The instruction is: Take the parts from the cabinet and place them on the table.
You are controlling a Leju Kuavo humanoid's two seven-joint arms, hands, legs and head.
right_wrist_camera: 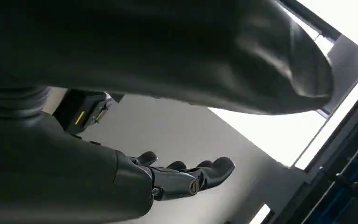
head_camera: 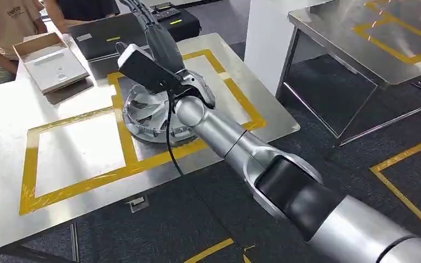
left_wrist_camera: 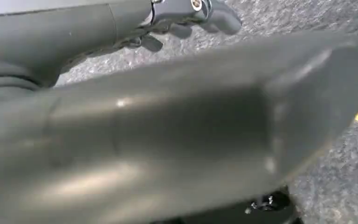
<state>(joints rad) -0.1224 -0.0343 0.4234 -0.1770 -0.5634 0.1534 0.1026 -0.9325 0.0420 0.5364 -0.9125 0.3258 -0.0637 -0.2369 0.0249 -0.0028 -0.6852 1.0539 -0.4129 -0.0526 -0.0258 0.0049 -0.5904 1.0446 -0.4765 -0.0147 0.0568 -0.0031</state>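
1. Head view: round silver part lies on the bench, straddling the yellow tape between the two marked squares.
2. Right arm reaches out over the part; right hand has fingers extended and loosely apart, holding nothing.
3. Left hand hangs over the carpet floor, fingers slightly curled, holding nothing.
4. Judgement: placing step looks finished, release done. Next move calls for lifting the arm clear without nudging the part, then turning to the cabinet.
5. Person stands at the bench's far corner beside an open box.
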